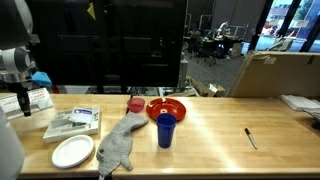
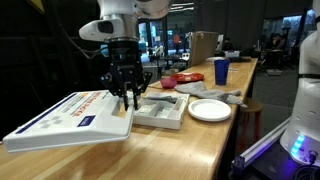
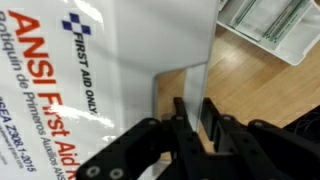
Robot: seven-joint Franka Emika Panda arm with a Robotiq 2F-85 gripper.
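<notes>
while it hangs at the edge of the white first aid box (image 2: 70, 118) held above the table (image 2: 150, 145), the gripper (image 2: 128, 102) has its fingers nearly pressed together; they pinch the box. a plastic tray (image 2: 160, 110) lies just beside.

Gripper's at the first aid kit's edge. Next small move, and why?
Probably a small lift straight up. The gripper stands with jaws nearly together at the near edge of the first aid kit. It pinches that edge and holds the kit in the air, and a lift would bring it higher above the table.
</notes>
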